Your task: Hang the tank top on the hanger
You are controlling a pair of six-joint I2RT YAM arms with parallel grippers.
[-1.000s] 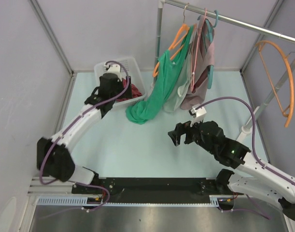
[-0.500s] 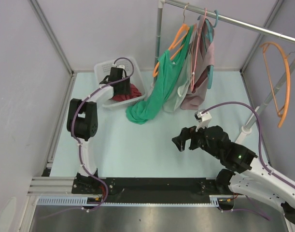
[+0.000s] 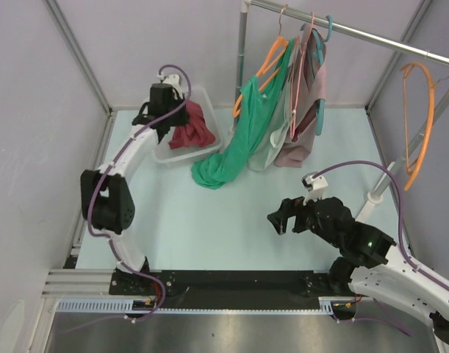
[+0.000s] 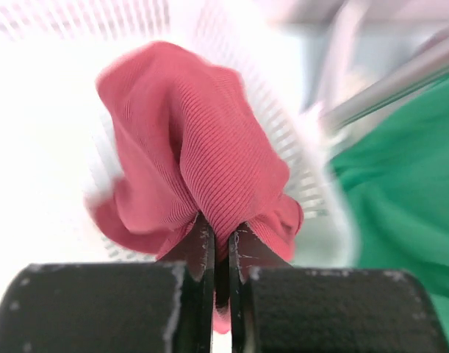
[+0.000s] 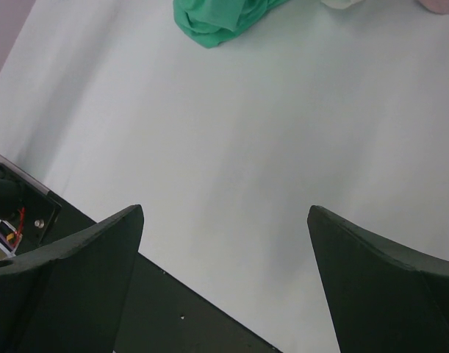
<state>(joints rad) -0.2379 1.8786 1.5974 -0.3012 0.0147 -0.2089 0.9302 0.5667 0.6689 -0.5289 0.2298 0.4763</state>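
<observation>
Over white slotted basket (image 3: 174,153): left tool (image 4: 222,237) pinches ribbed maroon tank top (image 4: 187,140).

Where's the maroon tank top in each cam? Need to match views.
Top external: upper left of centre; the tank top hangs from the left gripper over the white basket.
Left wrist: centre frame, pinched by the gripper at the bottom edge.
Right wrist: not in view.
Shared landmark: the green garment, at the right edge in left wrist and at the top edge in right wrist.
</observation>
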